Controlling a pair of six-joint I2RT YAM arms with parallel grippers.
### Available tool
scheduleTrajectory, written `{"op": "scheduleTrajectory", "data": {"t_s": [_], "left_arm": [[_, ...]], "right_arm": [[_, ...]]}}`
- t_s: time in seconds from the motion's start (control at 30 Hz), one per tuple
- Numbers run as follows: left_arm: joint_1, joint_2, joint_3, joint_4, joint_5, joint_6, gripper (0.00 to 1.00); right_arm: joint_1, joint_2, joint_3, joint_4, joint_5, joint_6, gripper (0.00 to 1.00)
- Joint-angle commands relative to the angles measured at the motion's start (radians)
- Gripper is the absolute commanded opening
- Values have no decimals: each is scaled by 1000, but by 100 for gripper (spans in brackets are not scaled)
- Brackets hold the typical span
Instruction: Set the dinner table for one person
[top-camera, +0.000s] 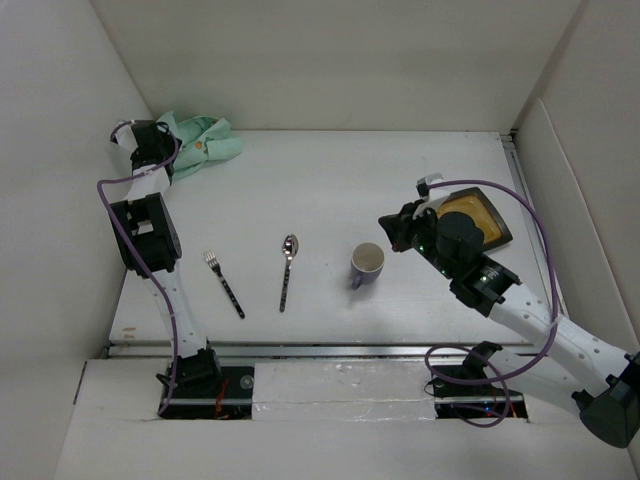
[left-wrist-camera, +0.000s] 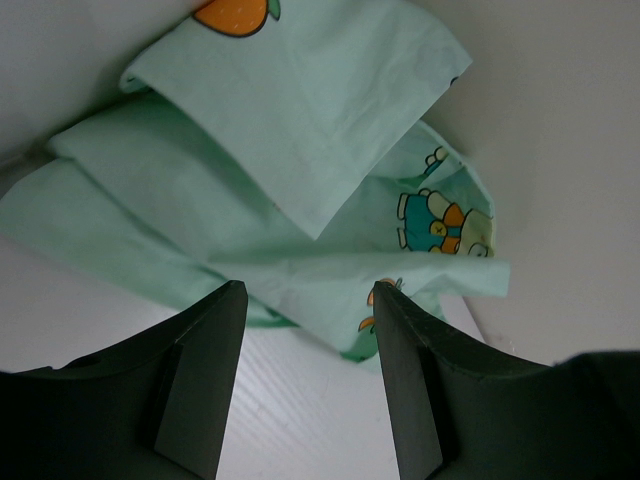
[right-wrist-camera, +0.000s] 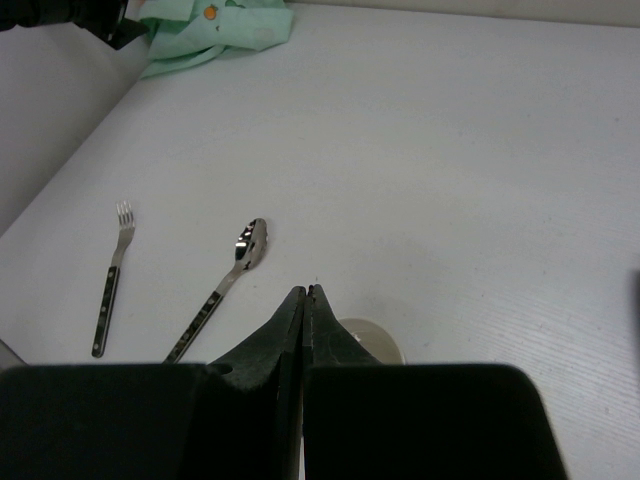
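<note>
The white dinner table (top-camera: 320, 185) holds a fork (top-camera: 225, 284), a spoon (top-camera: 287, 270) and a purple mug (top-camera: 367, 264) in a row near the front. A crumpled mint-green bear-print placemat (top-camera: 205, 143) lies in the far left corner. My left gripper (top-camera: 168, 140) is open, its fingers (left-wrist-camera: 395, 330) either side of the placemat's near edge (left-wrist-camera: 330, 270), well above the table. My right gripper (top-camera: 392, 228) is shut and empty, hovering beside and above the mug (right-wrist-camera: 375, 340). The fork (right-wrist-camera: 108, 290) and spoon (right-wrist-camera: 225, 285) show ahead of it.
A yellow square plate with a dark rim (top-camera: 485, 215) lies at the right, partly hidden by my right arm. White walls enclose the table on the left, back and right. A metal rail (top-camera: 330, 350) runs along the near edge.
</note>
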Motion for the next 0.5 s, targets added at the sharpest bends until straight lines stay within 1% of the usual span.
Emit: {"op": "scheduleTrajectory", "data": {"t_s": [0.0, 0.1, 0.13, 0.2, 0.27, 0.47], "left_arm": [[10, 43, 121, 65, -16, -16, 51], [10, 119, 234, 60, 2, -13, 51], [10, 161, 270, 28, 6, -6, 51], [10, 198, 360, -16, -4, -8, 51], [10, 223, 370, -29, -13, -22, 51], [10, 211, 307, -15, -60, -62, 47]], "right_arm": [[10, 40, 74, 83, -41, -30, 0], [19, 67, 89, 106, -67, -39, 0], [19, 80, 89, 115, -76, -38, 0], [19, 94, 100, 123, -87, -30, 0], [19, 112, 110, 124, -93, -30, 0], [19, 147, 144, 123, -92, -45, 0]]}}
